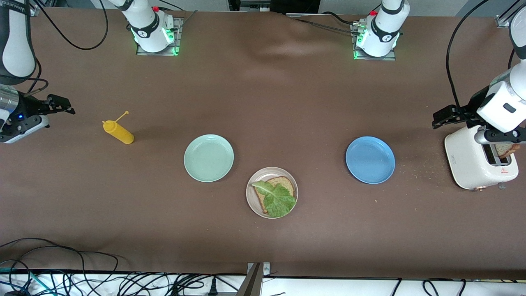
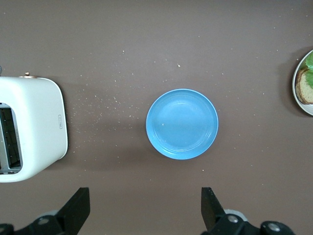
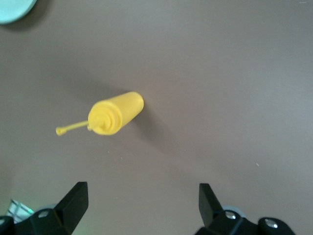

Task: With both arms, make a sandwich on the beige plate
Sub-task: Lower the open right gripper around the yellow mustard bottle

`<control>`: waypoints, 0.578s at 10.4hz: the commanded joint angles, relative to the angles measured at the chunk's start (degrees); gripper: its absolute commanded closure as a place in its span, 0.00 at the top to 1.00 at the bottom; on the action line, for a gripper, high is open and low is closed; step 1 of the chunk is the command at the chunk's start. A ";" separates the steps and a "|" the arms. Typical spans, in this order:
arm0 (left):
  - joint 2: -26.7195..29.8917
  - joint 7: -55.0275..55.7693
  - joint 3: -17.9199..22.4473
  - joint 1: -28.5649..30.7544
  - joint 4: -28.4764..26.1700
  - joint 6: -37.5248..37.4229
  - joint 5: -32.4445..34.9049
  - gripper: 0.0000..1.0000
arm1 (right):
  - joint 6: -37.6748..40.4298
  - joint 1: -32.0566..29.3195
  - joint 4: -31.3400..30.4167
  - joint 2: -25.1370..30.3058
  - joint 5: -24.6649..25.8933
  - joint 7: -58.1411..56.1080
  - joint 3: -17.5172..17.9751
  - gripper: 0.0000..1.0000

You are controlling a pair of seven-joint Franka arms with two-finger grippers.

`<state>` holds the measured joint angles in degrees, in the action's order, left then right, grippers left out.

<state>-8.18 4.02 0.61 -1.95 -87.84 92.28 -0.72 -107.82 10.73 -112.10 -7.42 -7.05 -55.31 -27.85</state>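
The beige plate (image 1: 250, 188) lies nearer the front camera than the two other plates. It carries one slice of brown bread (image 1: 284, 183) with a green lettuce leaf (image 1: 277, 200) on top. A second bread slice (image 1: 508, 150) sticks out of the toaster's slot. My left gripper (image 1: 439, 119) hangs open over the table beside the toaster, with nothing between its fingers (image 2: 209, 200). My right gripper (image 1: 65, 107) hangs open and empty over the right arm's end of the table, its fingers (image 3: 77, 196) wide apart. The beige plate's edge (image 2: 295, 87) shows in the left wrist view.
A white toaster (image 1: 472, 158) (image 2: 36, 127) stands at the left arm's end, with crumbs around it. A blue plate (image 1: 370, 160) (image 2: 182, 123) and a mint-green plate (image 1: 208, 158) (image 3: 12, 7) are empty. A yellow mustard bottle (image 1: 118, 132) (image 3: 115, 113) lies near the right gripper.
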 commanded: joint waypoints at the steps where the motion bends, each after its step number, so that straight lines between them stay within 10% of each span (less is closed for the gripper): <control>1: -0.78 -0.06 0.09 -0.16 1.89 -1.22 -0.60 1.00 | -6.68 0.52 -8.45 0.92 -10.21 -22.54 -4.39 1.00; 6: -0.78 -0.06 0.18 -0.16 1.89 -1.22 -0.60 1.00 | -6.53 -3.25 -11.21 -6.89 -29.64 -58.88 -6.60 1.00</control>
<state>-8.19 4.02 0.62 -1.97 -87.84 92.27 -0.72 -114.13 8.79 -123.23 -11.44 -31.07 -104.78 -34.51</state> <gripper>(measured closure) 0.000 0.000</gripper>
